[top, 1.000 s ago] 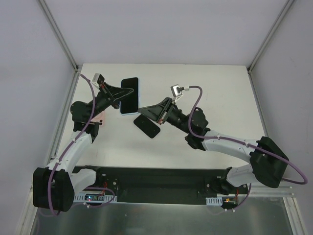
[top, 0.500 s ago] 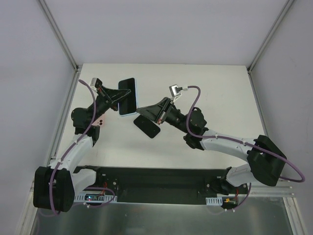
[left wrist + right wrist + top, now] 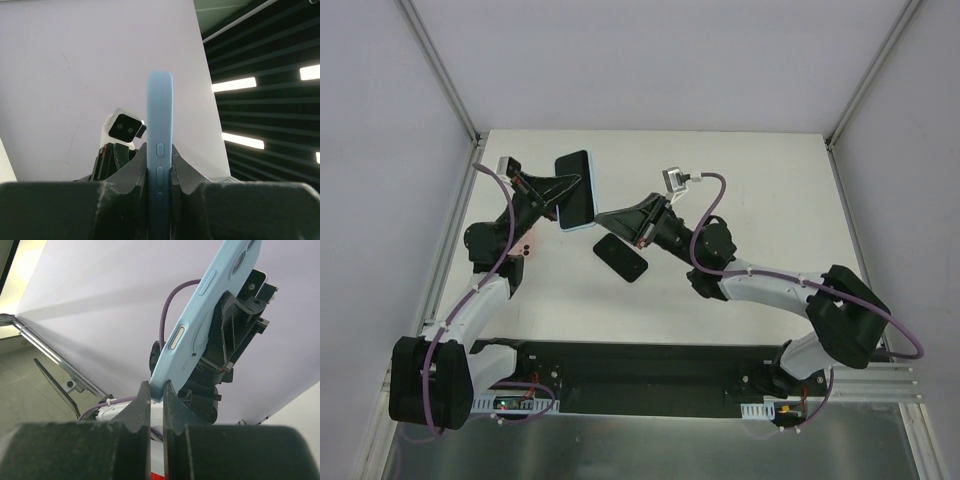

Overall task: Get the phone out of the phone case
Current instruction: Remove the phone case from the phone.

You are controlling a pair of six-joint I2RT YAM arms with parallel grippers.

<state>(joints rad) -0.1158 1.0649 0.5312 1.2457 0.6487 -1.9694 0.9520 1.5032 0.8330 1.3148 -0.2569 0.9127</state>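
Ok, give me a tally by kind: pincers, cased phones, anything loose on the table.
Cased phone: 1
Pincers: 2, left pincer and right pincer, both shut on the cased phone
Dark flat slab on the table: 1
Pink object on the table: 1
Total: 5

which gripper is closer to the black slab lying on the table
Right. The right gripper is high above the black slab, pinching a corner of the phone case; the left gripper grips it farther left.

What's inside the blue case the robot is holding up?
The phone: its black screen fills the blue case in the top view. The phone's back and sides cannot be seen, because the case covers them.
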